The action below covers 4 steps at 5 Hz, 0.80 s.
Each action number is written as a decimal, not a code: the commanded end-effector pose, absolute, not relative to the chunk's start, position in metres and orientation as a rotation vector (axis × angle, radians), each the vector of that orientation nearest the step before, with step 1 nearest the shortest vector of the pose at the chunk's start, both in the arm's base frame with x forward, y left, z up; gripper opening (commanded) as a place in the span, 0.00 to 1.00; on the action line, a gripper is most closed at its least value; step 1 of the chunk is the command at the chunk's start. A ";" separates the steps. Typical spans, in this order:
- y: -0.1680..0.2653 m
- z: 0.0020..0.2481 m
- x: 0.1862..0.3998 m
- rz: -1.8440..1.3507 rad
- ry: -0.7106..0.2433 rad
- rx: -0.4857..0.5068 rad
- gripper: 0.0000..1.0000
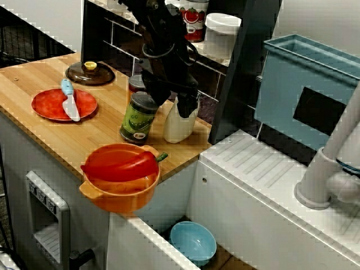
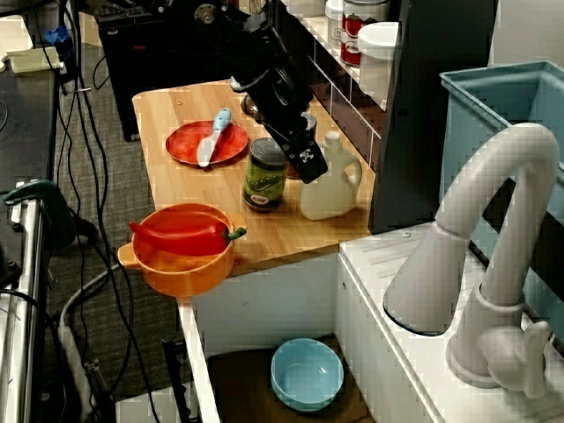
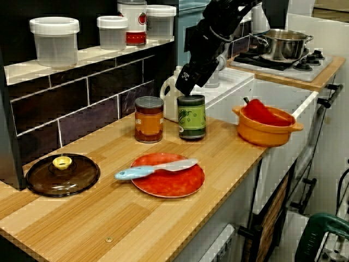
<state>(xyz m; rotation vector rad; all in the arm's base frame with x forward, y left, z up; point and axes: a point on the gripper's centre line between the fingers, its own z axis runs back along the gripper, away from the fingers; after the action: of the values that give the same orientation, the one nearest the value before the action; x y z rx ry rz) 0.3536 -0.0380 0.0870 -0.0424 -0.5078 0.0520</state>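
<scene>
My black gripper (image 1: 181, 102) hangs low over the wooden counter, its tip between the lid of a green-labelled jar (image 1: 136, 119) and the neck of a white jug (image 1: 179, 125). In the view from the sink side the gripper (image 2: 308, 164) sits just above the gap between the jar (image 2: 264, 174) and the jug (image 2: 333, 183). In the view along the counter the gripper (image 3: 187, 83) is right over the jar (image 3: 191, 117), in front of the jug (image 3: 170, 97). The arm hides how the jaws stand. Nothing is visibly held.
An orange-labelled can (image 3: 149, 119) stands beside the jar. A red plate (image 1: 48, 104) carries a blue-handled knife (image 1: 70, 101). An orange pot (image 1: 121, 199) holding a red pepper (image 1: 120, 165) sits at the counter edge. A brown glass lid (image 1: 90, 73), a blue bowl (image 1: 193, 242) in the open drawer, and a white faucet (image 2: 493, 256) are also here.
</scene>
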 end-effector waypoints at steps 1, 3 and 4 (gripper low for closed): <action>-0.014 0.102 0.351 0.053 -0.530 -0.031 1.00; -0.016 0.123 0.344 0.027 -0.520 -0.057 1.00; -0.016 0.128 0.341 0.019 -0.522 -0.064 1.00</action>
<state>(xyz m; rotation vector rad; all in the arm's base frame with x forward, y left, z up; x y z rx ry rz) 0.3386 -0.0393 0.1003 -0.0610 -0.4562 0.0187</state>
